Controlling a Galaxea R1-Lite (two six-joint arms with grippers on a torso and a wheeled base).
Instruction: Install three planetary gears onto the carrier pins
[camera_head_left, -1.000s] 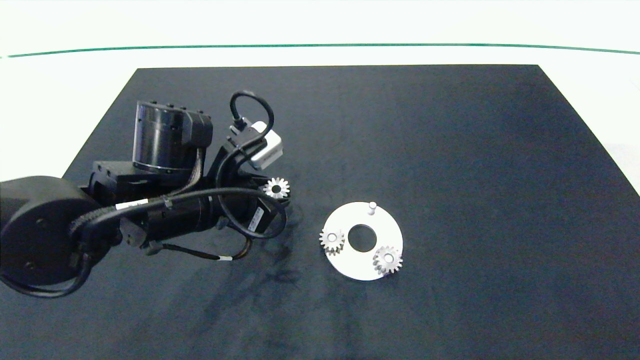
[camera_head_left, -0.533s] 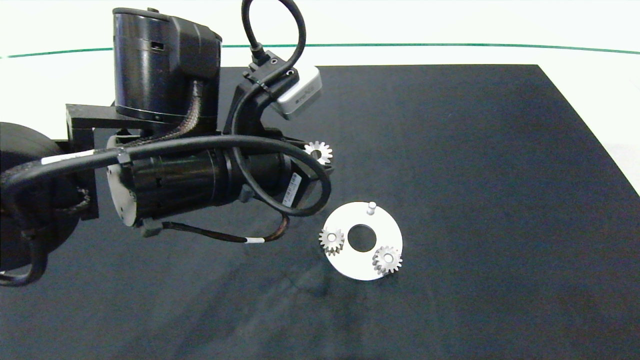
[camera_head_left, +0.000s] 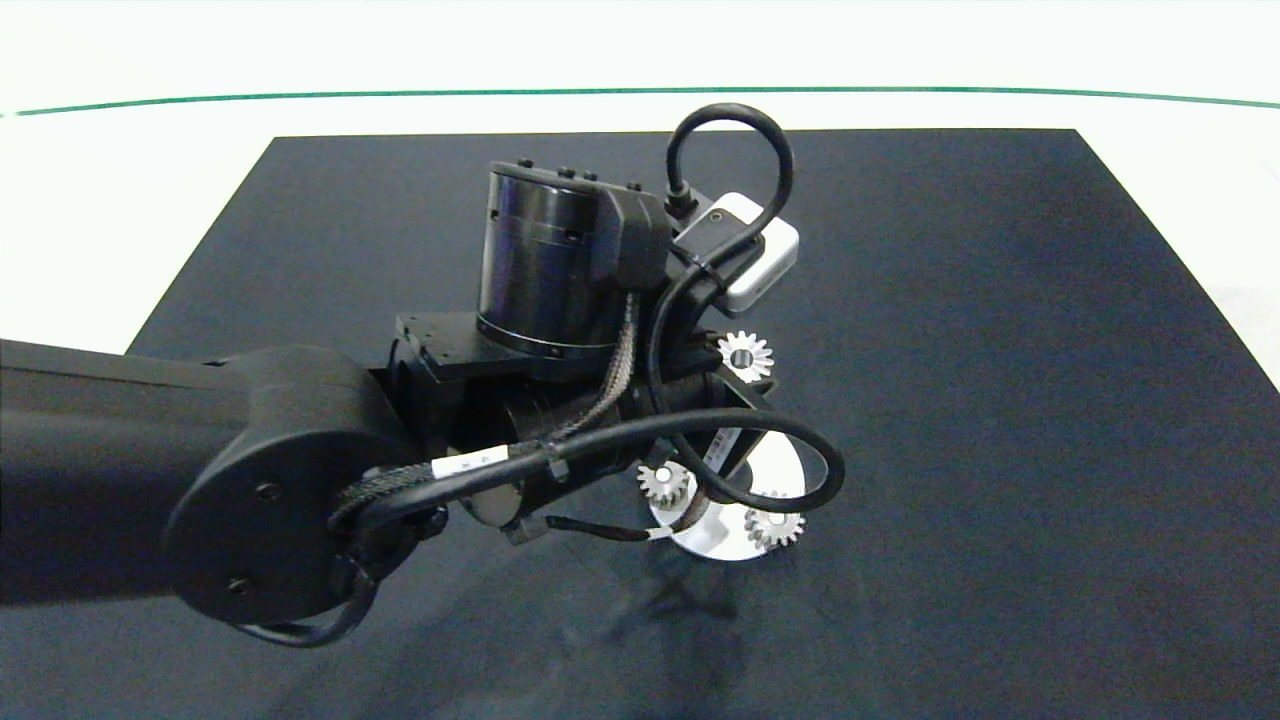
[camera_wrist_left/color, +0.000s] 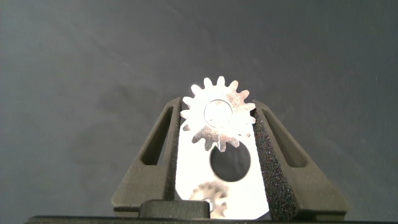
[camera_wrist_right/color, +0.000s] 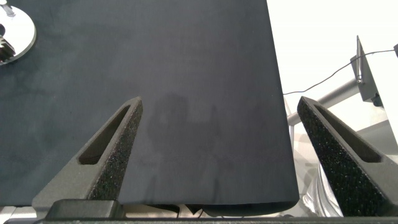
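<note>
My left gripper (camera_head_left: 745, 368) hangs over the far rim of the white disc (camera_head_left: 781, 463), shut on a silvery planetary gear (camera_head_left: 746, 356) held tilted. In the left wrist view this gear (camera_wrist_left/color: 217, 119) sits clamped between the dark fingers (camera_wrist_left/color: 155, 155), with the disc (camera_wrist_left/color: 247, 186) and its centre hole straight below. Two more gears (camera_head_left: 662, 483) (camera_head_left: 773, 524) rest on carrier pins at the disc's left and near-right. The third carrier pin is hidden under the arm. My right gripper (camera_wrist_right/color: 224, 155) is open and holds nothing, off at the mat's edge.
A black mat (camera_head_left: 1000, 350) covers the white table (camera_head_left: 120, 200). The left arm's cable loops (camera_head_left: 800, 490) hang over the disc's near side. Beyond the mat edge the right wrist view shows a metal stand and cables (camera_wrist_right/color: 367, 74).
The left arm carried the gear to the right and came higher, from left of the disc to right above its far rim, and now covers the bare pin. The two seated gears stayed put.
</note>
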